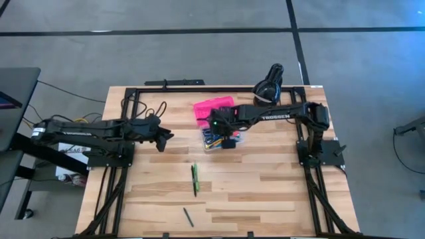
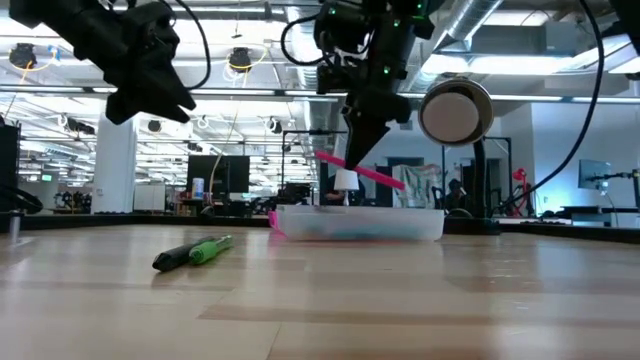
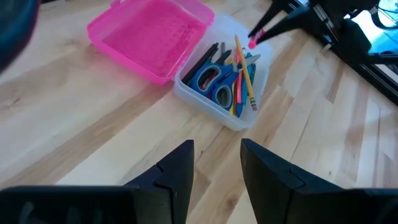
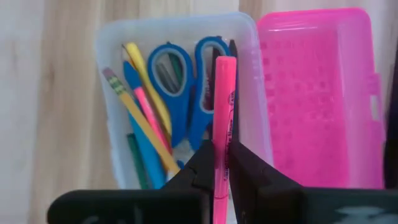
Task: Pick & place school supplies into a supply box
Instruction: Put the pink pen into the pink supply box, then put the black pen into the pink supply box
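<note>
High view – right arm: the right gripper [image 1: 227, 141] hangs over the supply box [image 1: 222, 139], whose clear base sits on the table [image 1: 279, 192] with the pink lid [image 1: 212, 109] folded open beside it.
High view – left arm: the left gripper [image 1: 161, 137] waits well apart from the box, holding nothing.
High view – left to do: a green pen [image 1: 195, 179] lies with a dark one just beside it in the middle of the table, and a dark pencil [image 1: 188, 216] lies near the front edge.
Low view – carried item: the right gripper [image 2: 358, 160] pinches a pink pen [image 2: 362, 172], tilted, just above the box [image 2: 358, 222]; the green pen [image 2: 210, 248] rests on the wood nearby.
Left wrist view – left jaws: the left gripper [image 3: 217, 171] stands with a clear gap between its fingers, empty.
Left wrist view – already packed: blue-handled scissors [image 3: 214, 81], a yellow pencil [image 3: 245, 71] and other pens lie in the base.
Right wrist view – right jaws: closed narrowly on the pink pen [image 4: 221, 124], directly above the box contents.
Progress: most supplies appear to be in; this pen still needs releasing, and three items on the table remain.
</note>
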`<state>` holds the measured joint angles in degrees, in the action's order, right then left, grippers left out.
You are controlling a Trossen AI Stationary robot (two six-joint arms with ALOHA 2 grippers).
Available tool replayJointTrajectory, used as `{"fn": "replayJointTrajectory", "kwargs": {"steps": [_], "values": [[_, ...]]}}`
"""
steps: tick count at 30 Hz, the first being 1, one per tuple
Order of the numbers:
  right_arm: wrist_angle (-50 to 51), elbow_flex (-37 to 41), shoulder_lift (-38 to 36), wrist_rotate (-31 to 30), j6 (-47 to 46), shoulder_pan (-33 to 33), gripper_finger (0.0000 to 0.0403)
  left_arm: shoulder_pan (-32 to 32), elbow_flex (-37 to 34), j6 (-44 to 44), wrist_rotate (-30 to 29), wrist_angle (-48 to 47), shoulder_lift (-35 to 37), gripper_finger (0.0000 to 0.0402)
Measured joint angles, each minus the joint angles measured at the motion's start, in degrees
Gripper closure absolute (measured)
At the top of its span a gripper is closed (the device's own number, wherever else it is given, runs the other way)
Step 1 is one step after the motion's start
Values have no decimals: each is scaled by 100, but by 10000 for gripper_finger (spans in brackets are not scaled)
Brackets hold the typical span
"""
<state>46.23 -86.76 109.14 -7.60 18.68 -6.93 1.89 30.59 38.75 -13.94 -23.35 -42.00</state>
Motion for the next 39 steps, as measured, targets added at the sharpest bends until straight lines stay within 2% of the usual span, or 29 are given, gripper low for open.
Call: {"fn": "replayJointTrajectory", "kwargs": {"steps": [3, 8, 21, 26, 31, 39], "values": [[-26, -5, 57, 7, 369, -46, 388, -29, 0, 15, 63, 211, -204, 277], [-6, -7, 85, 23, 430, -32, 377, -161, 0, 16, 114, 617, -561, 277], [96, -2, 85, 174, -4, -143, 299, -385, 0, 136, 137, 1011, -1069, 277], [60, -2, -12, 145, -797, -135, 280, -486, 0, -94, 621, 1078, -1067, 277], [-16, 2, -318, 124, -1592, -21, 282, -735, 0, -579, 1177, 1134, -1064, 277], [44, -7, -1099, -388, -3021, 382, 290, -1297, -2, -1326, 1221, 1248, -1123, 277]]}}
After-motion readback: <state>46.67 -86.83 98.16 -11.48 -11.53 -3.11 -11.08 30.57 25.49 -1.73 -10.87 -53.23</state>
